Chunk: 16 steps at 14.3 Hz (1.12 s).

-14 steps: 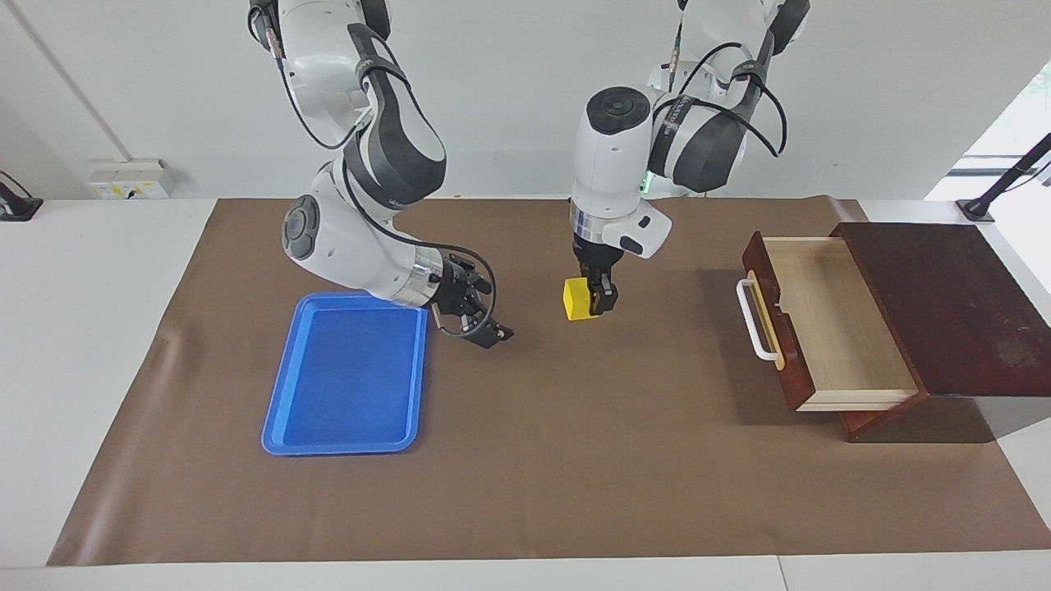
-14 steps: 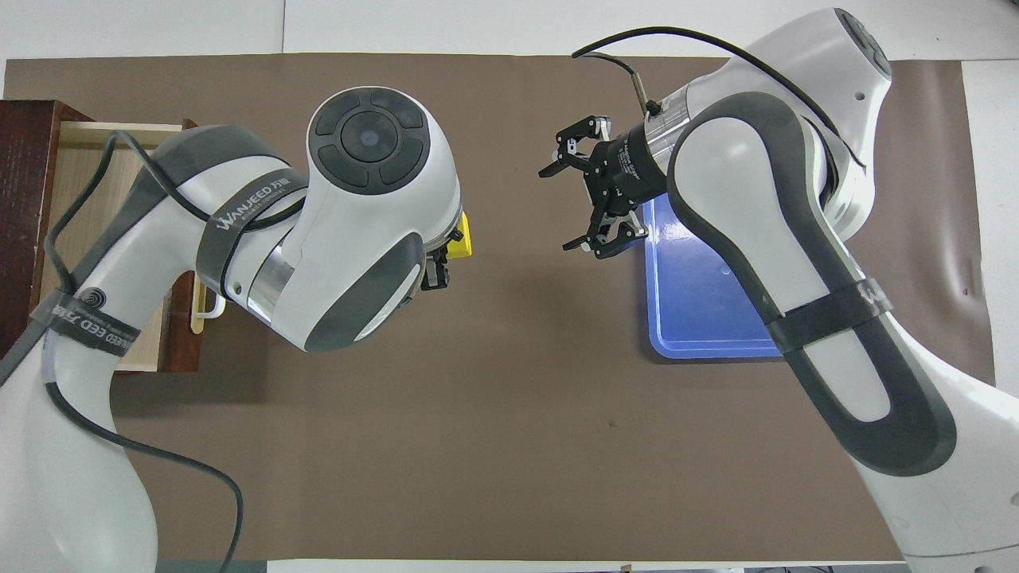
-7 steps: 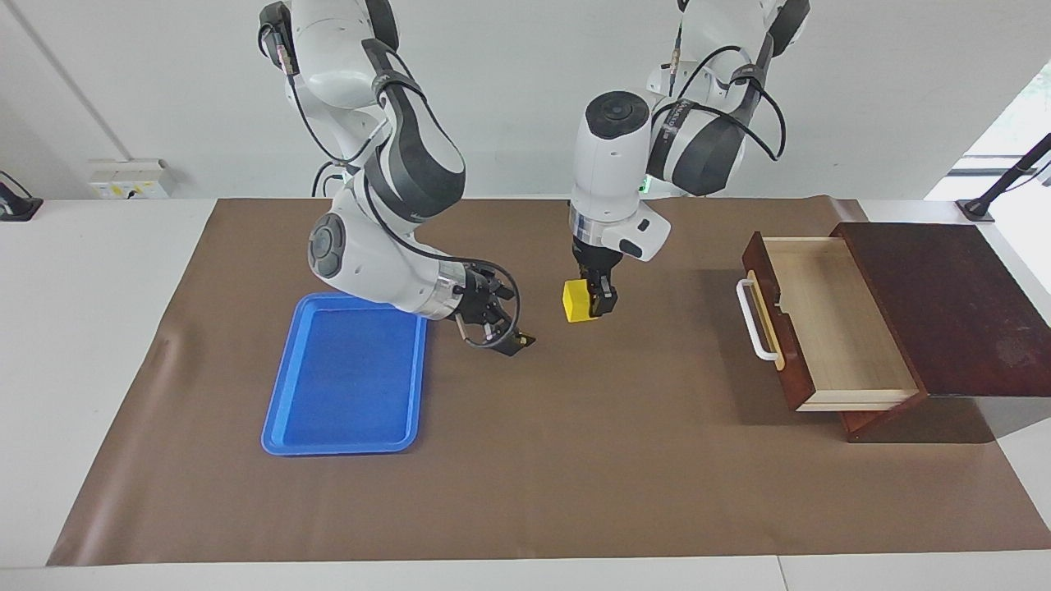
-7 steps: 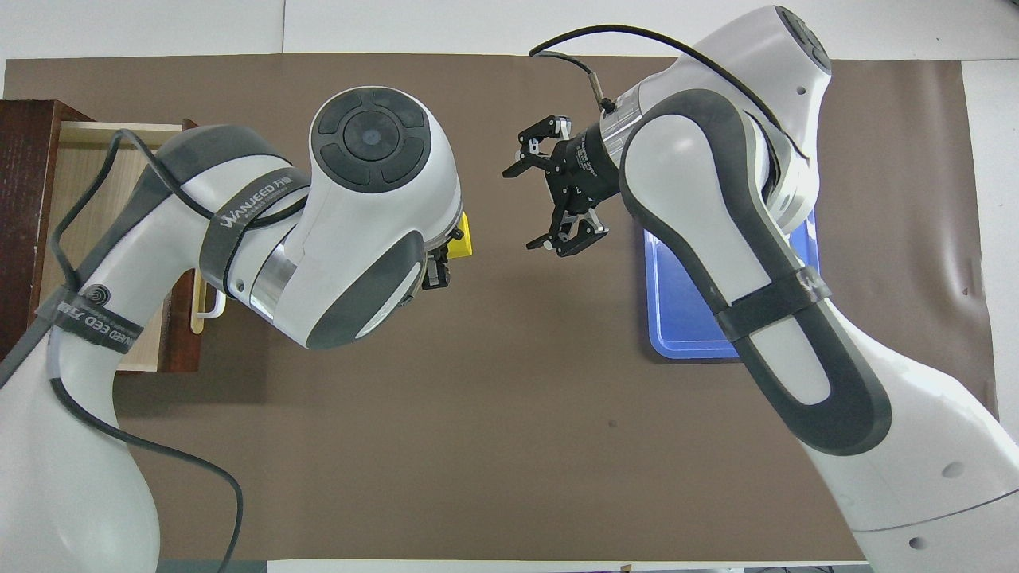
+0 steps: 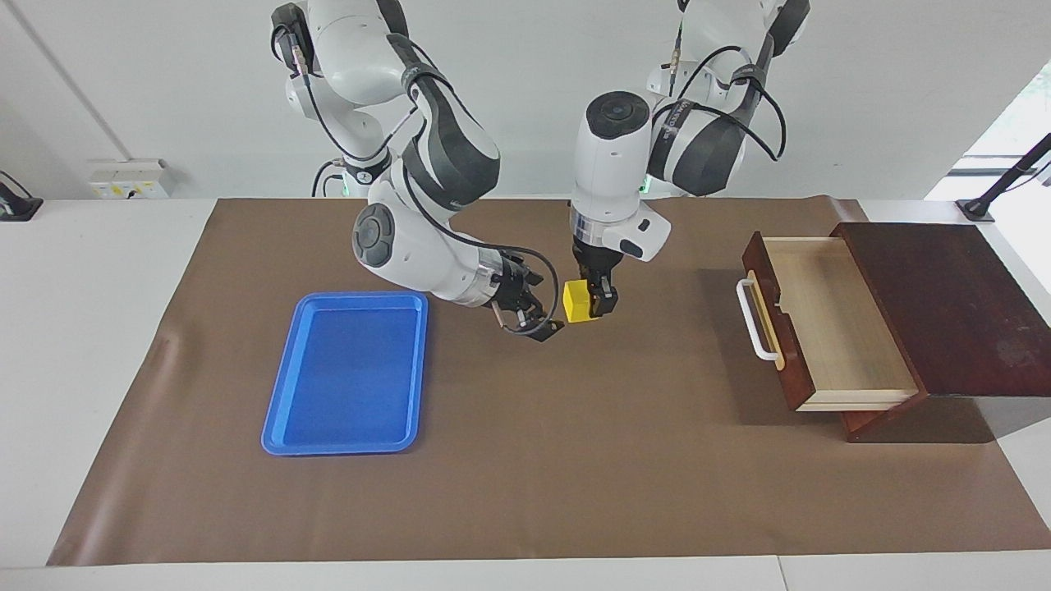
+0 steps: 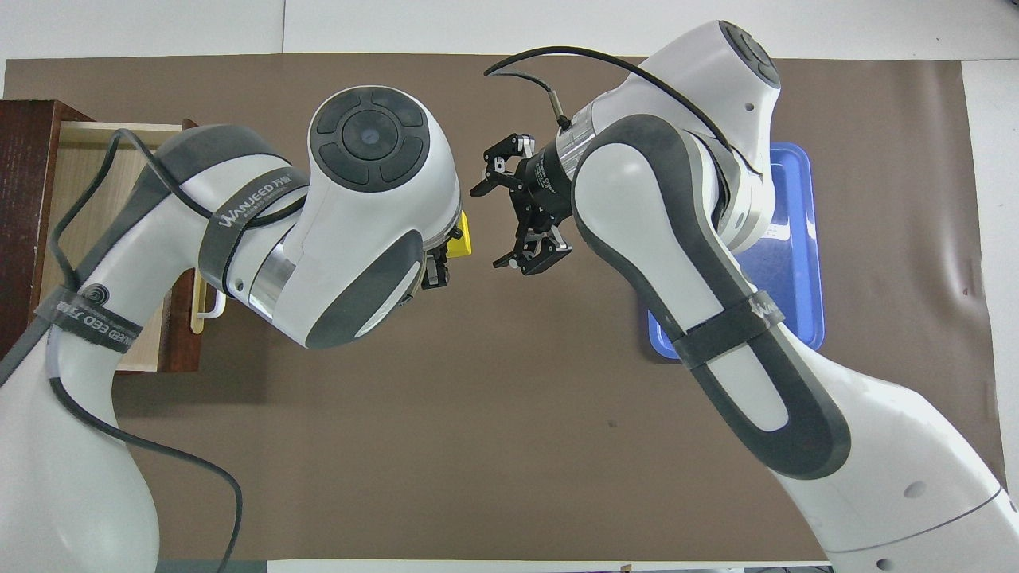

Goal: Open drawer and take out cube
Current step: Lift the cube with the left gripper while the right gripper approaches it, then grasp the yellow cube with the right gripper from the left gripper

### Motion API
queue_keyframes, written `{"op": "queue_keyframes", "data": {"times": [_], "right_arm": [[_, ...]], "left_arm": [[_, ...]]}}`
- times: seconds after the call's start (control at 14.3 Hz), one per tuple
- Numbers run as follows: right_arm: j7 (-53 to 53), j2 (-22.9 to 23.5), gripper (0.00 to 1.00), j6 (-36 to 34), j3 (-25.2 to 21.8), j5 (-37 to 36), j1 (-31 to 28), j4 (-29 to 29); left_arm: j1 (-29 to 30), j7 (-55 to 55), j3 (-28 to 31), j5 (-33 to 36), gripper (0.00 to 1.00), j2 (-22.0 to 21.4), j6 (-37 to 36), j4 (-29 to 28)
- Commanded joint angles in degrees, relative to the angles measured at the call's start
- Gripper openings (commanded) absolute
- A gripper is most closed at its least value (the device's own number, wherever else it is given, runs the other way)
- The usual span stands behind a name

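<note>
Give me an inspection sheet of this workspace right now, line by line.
Surface: brown mat on a white table.
Job's things: drawer pulled open, inside bare; cube held up over the mat.
Clutter: blue tray, toward the right arm's end.
Grippers: left end effector shut on the cube; right end effector open beside it.
Cables: black cables along both arms.
Surroundings: white wall, wall socket.

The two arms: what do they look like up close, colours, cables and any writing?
Both are glossy white with rounded dark grey joint covers. The left gripper and right gripper are small and black. Loose black cables run along each arm, held by grey straps; one strap reads WANJEED.
</note>
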Motion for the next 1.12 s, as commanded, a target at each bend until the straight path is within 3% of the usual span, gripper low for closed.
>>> {"op": "queue_keyframes", "data": {"times": [0.0,0.77,0.91,1.05], "right_arm": [[1.6,0.6,0.99,1.8,-0.1,1.0,1.1,0.4],[6.1,0.4,0.98,5.6,-0.1,1.4,3.2,-0.8],[6.6,0.4,0.88,5.6,-0.1,1.4,3.2,-0.8],[6.6,0.4,0.67,5.6,-0.1,1.4,3.2,-0.9]], "left_arm": [[0.1,-1.0,0.0,0.7,0.0,0.0,0.7,-0.3],[0.6,-2.7,0.5,-2.2,0.0,0.0,-1.0,0.0],[0.7,-2.7,0.5,-2.2,0.0,0.0,-1.0,0.0],[0.8,-2.7,0.6,-2.4,0.0,0.0,-1.1,0.1]]}}
